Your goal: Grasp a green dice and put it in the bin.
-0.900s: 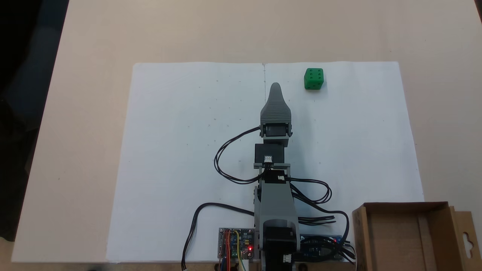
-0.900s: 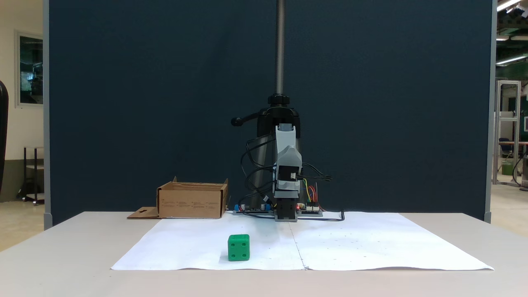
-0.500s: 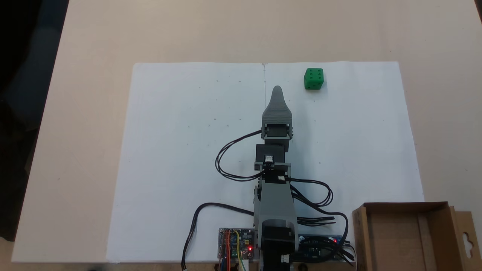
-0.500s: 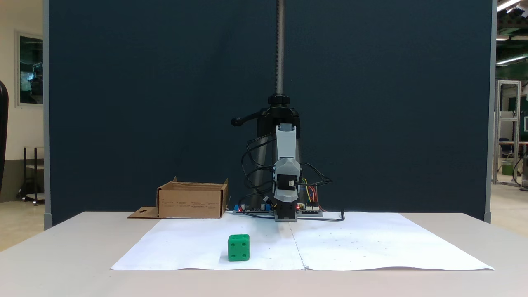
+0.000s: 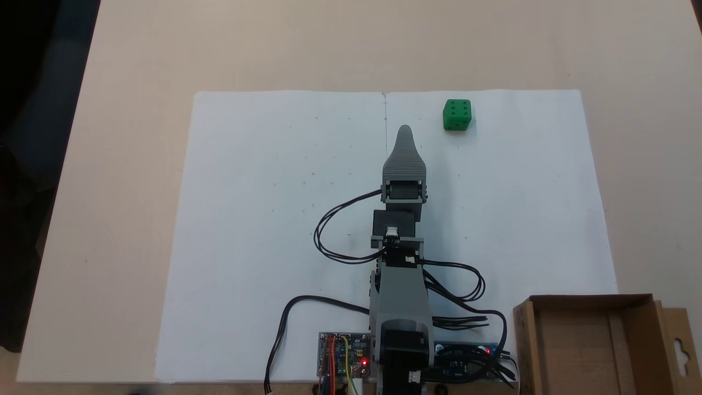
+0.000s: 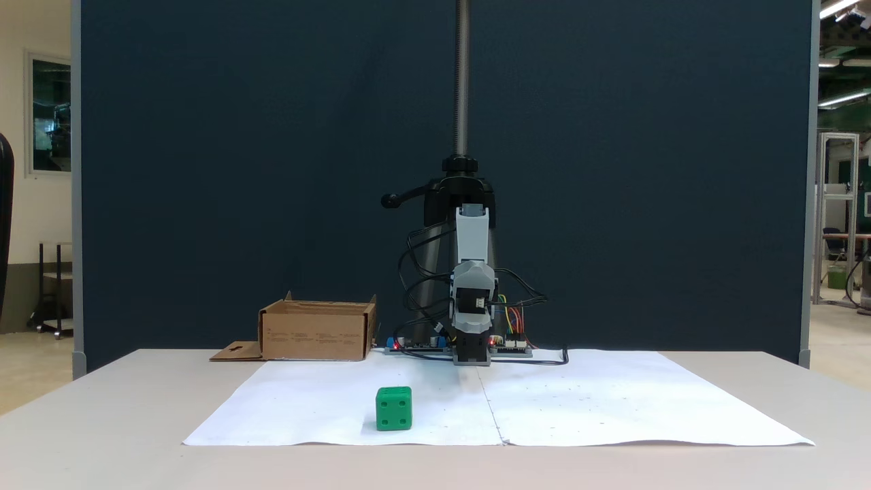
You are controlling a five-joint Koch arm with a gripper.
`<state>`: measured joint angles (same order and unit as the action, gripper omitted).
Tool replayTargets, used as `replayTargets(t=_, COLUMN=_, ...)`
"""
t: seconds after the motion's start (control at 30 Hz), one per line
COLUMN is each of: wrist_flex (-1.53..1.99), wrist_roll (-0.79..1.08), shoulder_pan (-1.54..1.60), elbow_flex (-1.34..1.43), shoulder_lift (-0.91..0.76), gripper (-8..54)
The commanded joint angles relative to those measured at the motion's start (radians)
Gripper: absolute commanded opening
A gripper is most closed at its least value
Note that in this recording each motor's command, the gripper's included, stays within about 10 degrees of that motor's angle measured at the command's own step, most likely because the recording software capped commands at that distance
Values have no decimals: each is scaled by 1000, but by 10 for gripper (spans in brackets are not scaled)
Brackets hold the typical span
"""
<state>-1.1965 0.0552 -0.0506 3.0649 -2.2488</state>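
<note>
The green dice (image 5: 457,114) sits on the white paper, near its far edge, right of the middle as seen from above; in the low front fixed view the green dice (image 6: 393,408) is left of centre near the paper's front edge. My gripper (image 5: 404,129) points toward the far edge of the sheet, its tip left of and a little nearer than the dice, apart from it. From above one grey tapered jaw covers the other, so its state does not show. The arm (image 6: 473,306) faces the front camera. The brown cardboard bin (image 5: 576,351) stands beside the arm's base.
White paper (image 5: 263,219) covers the tan table (image 5: 137,66). Black cables (image 5: 334,230) loop beside the arm, and circuit boards (image 5: 343,354) lie at its base. The bin's flap with a hang-hole (image 5: 680,351) sticks out sideways. A dark partition (image 6: 238,170) stands behind the arm.
The gripper has dropped lower and its tip has shifted slightly toward the dice's side. The dice and bin have not moved.
</note>
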Motion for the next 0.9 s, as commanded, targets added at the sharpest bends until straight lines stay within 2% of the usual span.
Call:
replayTargets(t=0.0, wrist_flex=-21, wrist_roll=-38, shoulder_pan=-17, elbow_flex=64, shoulder_lift=-115, gripper=432)
replayTargets(t=0.3, wrist_flex=40, wrist_roll=-35, shoulder_pan=-43, elbow_flex=-34, shoulder_lift=-114, gripper=388)
replayTargets(t=0.73, wrist_flex=955, wrist_roll=-37, shoulder_pan=-193, elbow_flex=-589, shoulder_lift=-106, gripper=402)
replayTargets(t=0.87, wrist_flex=1207, wrist_roll=-37, shoulder_pan=-216, elbow_flex=-779, shoulder_lift=-2, gripper=406)
